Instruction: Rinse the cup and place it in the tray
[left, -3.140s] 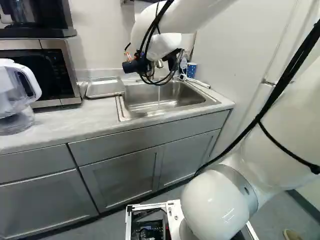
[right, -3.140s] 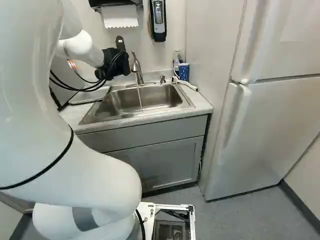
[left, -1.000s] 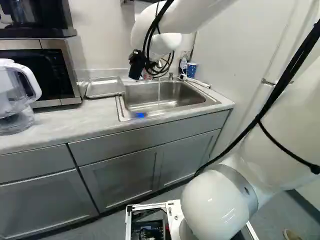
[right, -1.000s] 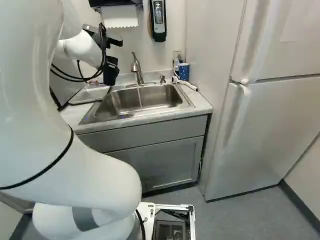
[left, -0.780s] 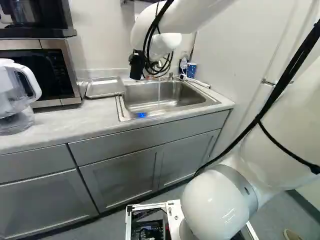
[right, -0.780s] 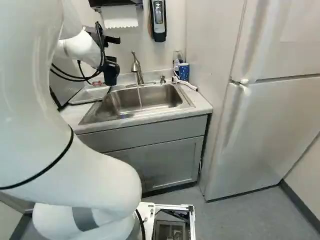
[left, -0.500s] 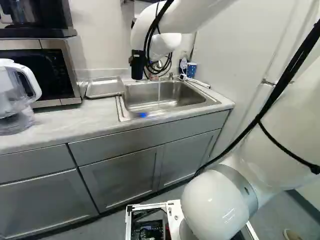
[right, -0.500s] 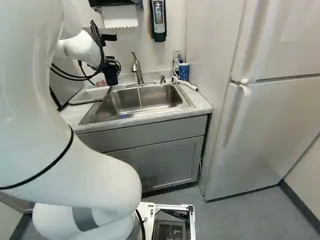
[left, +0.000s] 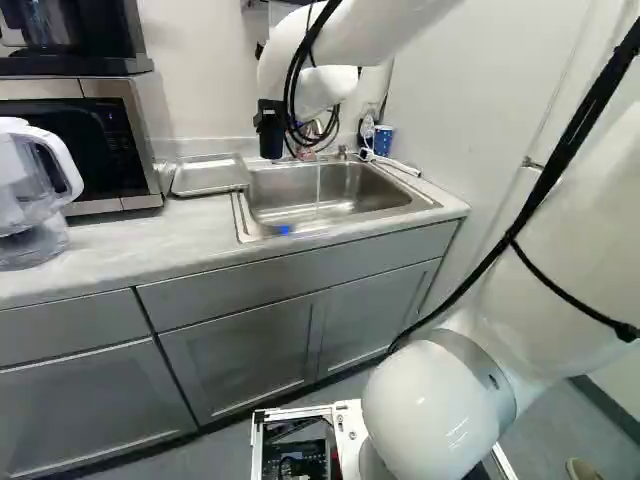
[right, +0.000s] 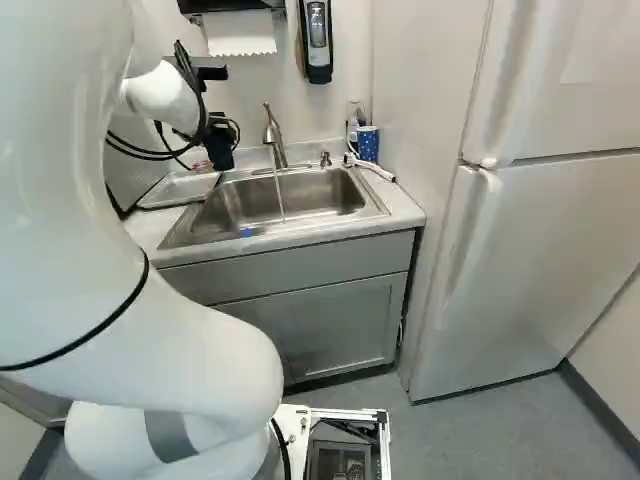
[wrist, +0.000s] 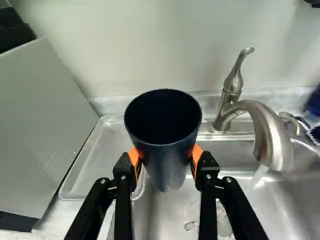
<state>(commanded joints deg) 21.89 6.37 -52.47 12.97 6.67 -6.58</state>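
Since the earliest frame, your arm (left: 310, 92) has swung the dark cup (wrist: 167, 167) from tilted to upright, the cup moving with it, while the base has stayed put. You have the pincer (right: 219, 135) clamped on the cup, one orange pad (wrist: 196, 155) against each side. You are holding it in the air near where the tray (left: 208, 178) meets the sink (left: 330, 213), not in the tray. Beside it, your faucet (right: 272, 130) is running into the basin, and a blue patch (left: 285, 229) has appeared on the sink's front rim.
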